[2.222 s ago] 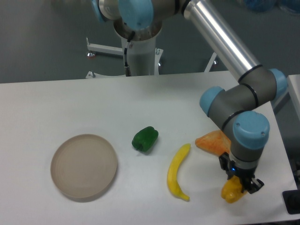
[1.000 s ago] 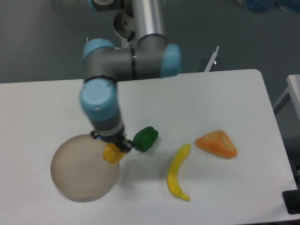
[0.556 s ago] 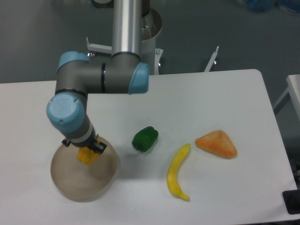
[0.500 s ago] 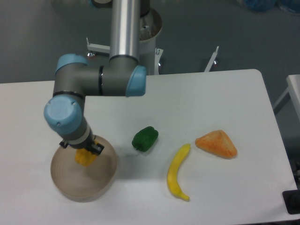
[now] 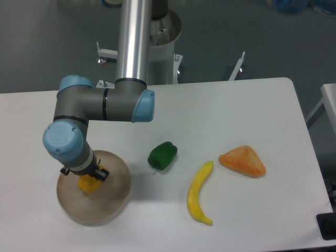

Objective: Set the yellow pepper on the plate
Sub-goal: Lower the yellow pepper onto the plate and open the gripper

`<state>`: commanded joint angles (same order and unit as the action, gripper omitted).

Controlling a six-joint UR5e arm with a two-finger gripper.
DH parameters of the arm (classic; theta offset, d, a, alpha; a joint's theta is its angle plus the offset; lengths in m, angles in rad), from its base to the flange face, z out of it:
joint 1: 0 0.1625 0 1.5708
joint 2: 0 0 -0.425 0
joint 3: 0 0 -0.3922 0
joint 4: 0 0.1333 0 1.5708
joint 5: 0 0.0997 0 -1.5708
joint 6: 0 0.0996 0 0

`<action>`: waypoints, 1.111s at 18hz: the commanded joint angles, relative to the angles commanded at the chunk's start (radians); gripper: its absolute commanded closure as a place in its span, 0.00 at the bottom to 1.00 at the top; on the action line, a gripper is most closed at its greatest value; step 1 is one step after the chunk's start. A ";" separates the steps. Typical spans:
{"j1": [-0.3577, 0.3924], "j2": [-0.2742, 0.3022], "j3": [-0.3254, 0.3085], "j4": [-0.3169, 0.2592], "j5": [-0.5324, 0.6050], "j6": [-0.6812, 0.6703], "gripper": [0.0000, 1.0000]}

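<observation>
Pincer (image 5: 86,177) clamped on yellow pepper (image 5: 88,184), inside plate (image 5: 113,199) rim, left-centre.

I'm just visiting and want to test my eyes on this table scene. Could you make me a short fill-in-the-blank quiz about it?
1. The gripper holds the small yellow pepper over the round beige ____.
2. The small green pepper lies to the ____ of the plate in the picture.
3. The long curved yellow banana lies between the green pepper and the ____ triangular wedge.

Missing words: plate; right; orange
</observation>
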<state>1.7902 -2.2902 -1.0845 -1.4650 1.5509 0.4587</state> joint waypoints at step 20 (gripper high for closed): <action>0.017 0.031 0.009 0.023 0.002 0.009 0.01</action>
<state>1.8070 -2.2596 -1.0753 -1.4419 1.5524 0.4678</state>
